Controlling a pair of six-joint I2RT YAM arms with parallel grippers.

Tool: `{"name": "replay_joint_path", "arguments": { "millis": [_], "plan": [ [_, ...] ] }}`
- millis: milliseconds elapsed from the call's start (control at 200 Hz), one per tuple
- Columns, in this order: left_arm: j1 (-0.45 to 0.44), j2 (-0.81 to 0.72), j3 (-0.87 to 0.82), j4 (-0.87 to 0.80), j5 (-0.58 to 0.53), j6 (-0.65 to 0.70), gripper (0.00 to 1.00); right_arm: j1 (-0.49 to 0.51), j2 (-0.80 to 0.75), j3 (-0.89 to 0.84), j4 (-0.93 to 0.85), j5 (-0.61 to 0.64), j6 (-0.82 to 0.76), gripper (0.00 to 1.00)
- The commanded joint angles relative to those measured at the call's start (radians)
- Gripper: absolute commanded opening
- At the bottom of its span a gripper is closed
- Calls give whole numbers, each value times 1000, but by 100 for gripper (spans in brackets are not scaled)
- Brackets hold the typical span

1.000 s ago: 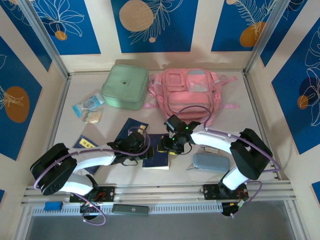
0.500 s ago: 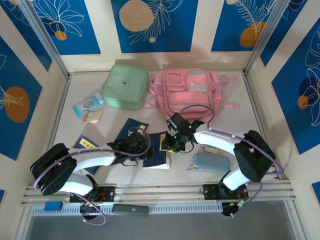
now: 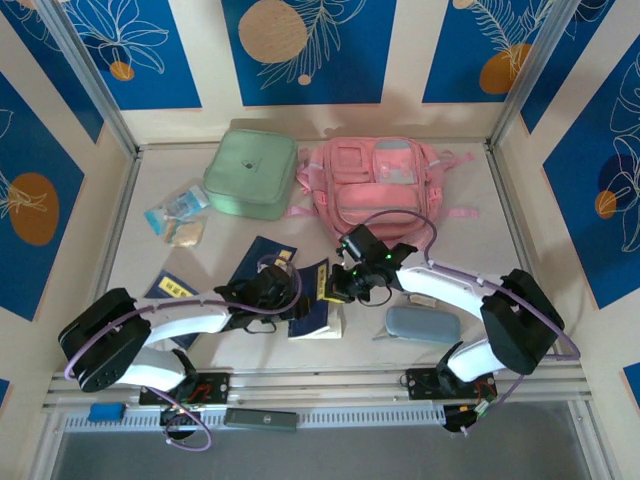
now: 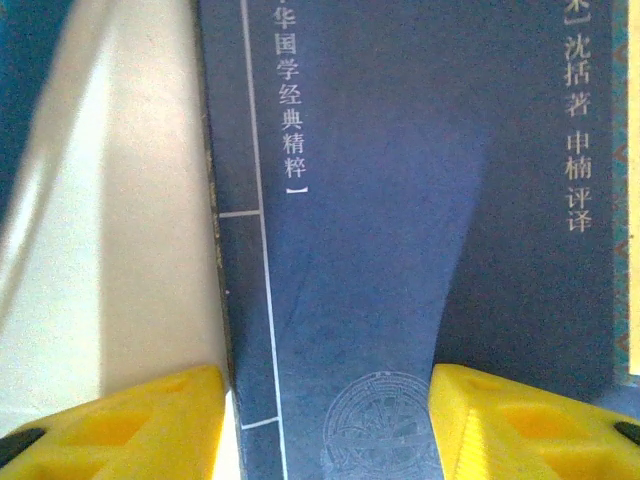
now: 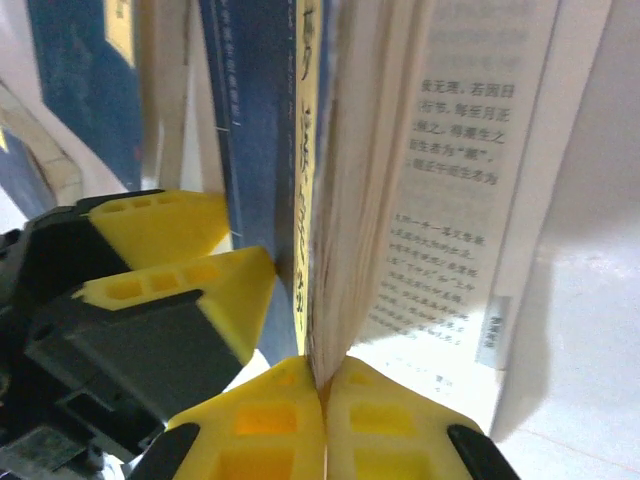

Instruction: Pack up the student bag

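From above, the student bag [image 3: 385, 185] lies at the far side of the desk [image 3: 480, 240] beside a mint case [image 3: 250, 172], and the left end effector [image 3: 272, 292] and right end effector [image 3: 345, 285] flank a blue book [image 3: 312, 318]. The left wrist view shows the left end effector [image 4: 325, 400] spread wide over the cover, printed "国学经典精粹" and "沈括 著". The right wrist view shows the right end effector [image 5: 322, 375] clamped on the book's page edges.

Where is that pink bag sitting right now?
In the top view, the pink bag lies at the far end of the table, slightly right of centre. The green case sits close beside it on its left.
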Motion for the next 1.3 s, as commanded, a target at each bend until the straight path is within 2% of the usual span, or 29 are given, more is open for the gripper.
{"name": "replay_joint_path", "arguments": {
  "millis": [0,140,290,420,555,680,730,815,930,1035,1165,1296],
  "plan": [
    [-22,-57,16,-82,47,3,60,3,-64,-18,36,-50,-8,0],
    [-18,-166,52,-199,7,45,63,12,-190,-50,33,1,-38,0],
    [23,-324,71,-285,-7,97,69,-9,-297,-20,-35,-26,-94,0],
    [105,-404,128,-356,49,160,73,-37,-355,48,-89,-71,-153,0],
    [198,-427,185,-344,159,220,76,-124,-375,101,-91,-166,-190,0],
    [321,-438,174,-218,304,196,78,-209,-356,148,-74,-263,-238,0],
    [347,-429,160,-117,360,175,78,-241,-345,171,-70,-297,-271,0],
    [357,-388,170,-2,437,157,77,-301,-336,195,-42,-346,-283,0],
    [360,-308,197,153,519,95,74,-368,-332,184,86,-444,-205,0],
    [361,-283,196,271,535,56,70,-382,-314,188,128,-458,-194,0],
    [357,-266,205,350,564,30,64,-401,-280,196,159,-502,-189,0],
    [357,-239,209,376,597,15,53,-411,-264,190,175,-513,-199,0]
  ]
}}
